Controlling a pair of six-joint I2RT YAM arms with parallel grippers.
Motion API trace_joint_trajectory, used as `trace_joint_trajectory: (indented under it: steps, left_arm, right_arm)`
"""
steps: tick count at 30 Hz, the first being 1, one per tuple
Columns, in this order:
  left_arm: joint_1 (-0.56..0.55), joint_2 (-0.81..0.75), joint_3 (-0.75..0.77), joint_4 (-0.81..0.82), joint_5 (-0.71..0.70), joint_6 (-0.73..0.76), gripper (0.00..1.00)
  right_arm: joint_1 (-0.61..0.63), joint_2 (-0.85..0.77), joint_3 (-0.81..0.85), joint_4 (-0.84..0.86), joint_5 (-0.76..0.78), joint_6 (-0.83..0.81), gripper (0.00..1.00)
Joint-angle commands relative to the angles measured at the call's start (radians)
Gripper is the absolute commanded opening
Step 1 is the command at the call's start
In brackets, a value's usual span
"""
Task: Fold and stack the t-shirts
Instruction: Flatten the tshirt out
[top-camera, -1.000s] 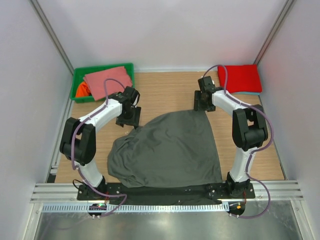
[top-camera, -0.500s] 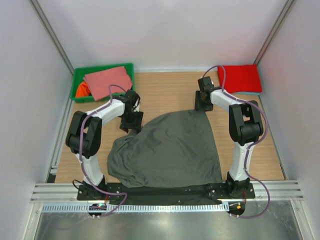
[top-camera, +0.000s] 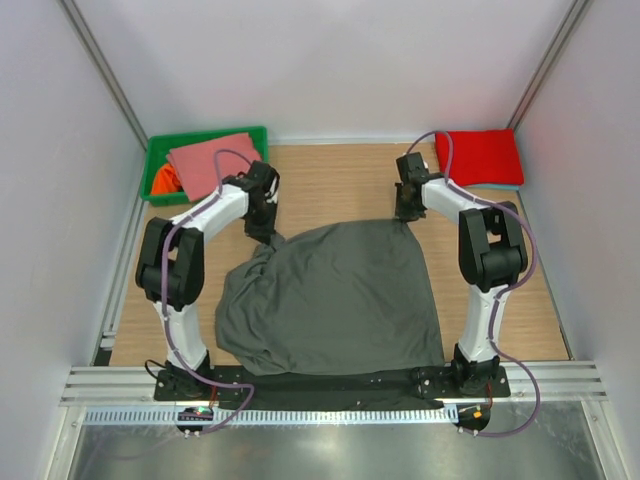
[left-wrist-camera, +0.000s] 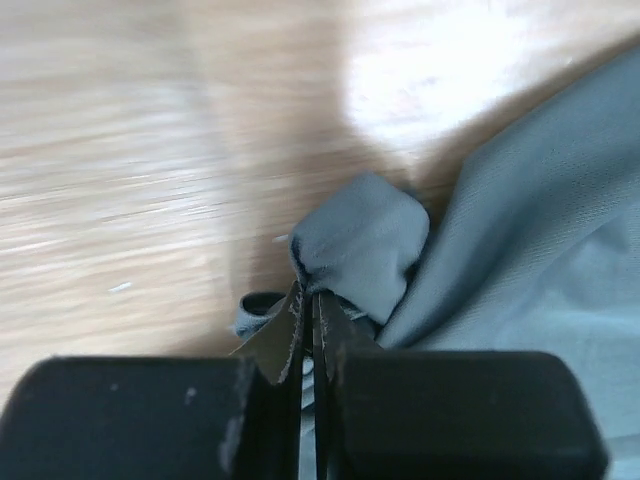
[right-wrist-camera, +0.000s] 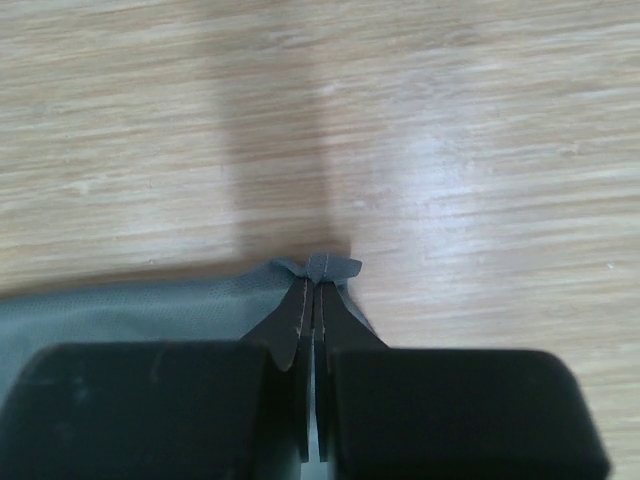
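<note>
Top view: dark grey shirt (top-camera: 335, 300) lies spread on the table (top-camera: 335, 185), centre of frame, with its left side rumpled. Left claw (top-camera: 268, 232) is clamped on the shirt's upper-left corner and right claw (top-camera: 404, 214) on the upper-right corner. Green bin (top-camera: 160, 155), upper left of frame, holds a pink shirt (top-camera: 215, 160) draped over the top and an orange shirt (top-camera: 165, 180) tucked at its left end. At upper right a folded red shirt (top-camera: 480, 155) sits on a light-blue shirt (top-camera: 505, 186) that shows only as an edge. No container there.

Left wrist view: left claw (left-wrist-camera: 308, 300) is closed on a bunched tab of grey cloth, centre frame. The rest of the shirt runs off to the right. Can't tell if one layer or two is pinched.

Right wrist view: right claw (right-wrist-camera: 316, 285) is closed on the very tip of the corner, lower centre. Barely any cloth pokes past the tips.

Step looks like lifting the far edge to flatten or fold. Best to raise both corners together and level, with the edge taut between them. Go slow, since the right bite looks shallow and may slip. Pull the left side outward to clear the rumples first.
</note>
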Motion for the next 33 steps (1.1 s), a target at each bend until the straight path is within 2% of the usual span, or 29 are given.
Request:
trace_joint_trajectory:
  steps: [1,8,13,17,20,22,24,26,31,33]
  left_arm:
    - [0.019,-0.162,0.082,-0.042,-0.145,0.048,0.00]
    - [0.021,-0.506,0.076,-0.068,-0.246,0.055,0.00]
    - [0.021,-0.762,0.041,-0.064,-0.236,0.021,0.00]
    - [0.019,-0.931,0.000,-0.021,-0.158,-0.007,0.00]
    - [0.019,-1.060,-0.010,0.024,0.037,0.026,0.00]
    - [0.019,-1.145,0.004,0.056,0.080,0.027,0.00]
    - [0.019,-1.176,0.047,0.045,0.080,0.033,0.00]
    - [0.019,-1.170,0.168,-0.008,0.082,0.052,0.00]
    - [0.019,-1.063,0.468,-0.103,0.135,0.072,0.00]
    - [0.019,-1.026,0.523,-0.110,0.158,0.069,0.00]
  right_arm:
    - [0.001,-0.161,0.033,-0.042,0.035,0.023,0.01]
    - [0.003,-0.413,-0.029,-0.091,0.059,0.040,0.01]
    - [0.009,-0.680,-0.094,-0.135,0.010,0.063,0.01]
    - [0.013,-0.853,-0.122,-0.180,-0.049,0.086,0.01]
    - [0.022,-0.979,-0.113,-0.224,-0.096,0.101,0.01]
    - [0.027,-1.072,-0.087,-0.249,-0.116,0.107,0.01]
    - [0.027,-1.119,-0.031,-0.287,-0.133,0.112,0.01]
    - [0.027,-1.165,0.025,-0.327,-0.139,0.123,0.01]
    - [0.026,-1.208,0.172,-0.385,-0.109,0.193,0.01]
    - [0.027,-1.199,0.244,-0.416,-0.089,0.206,0.01]
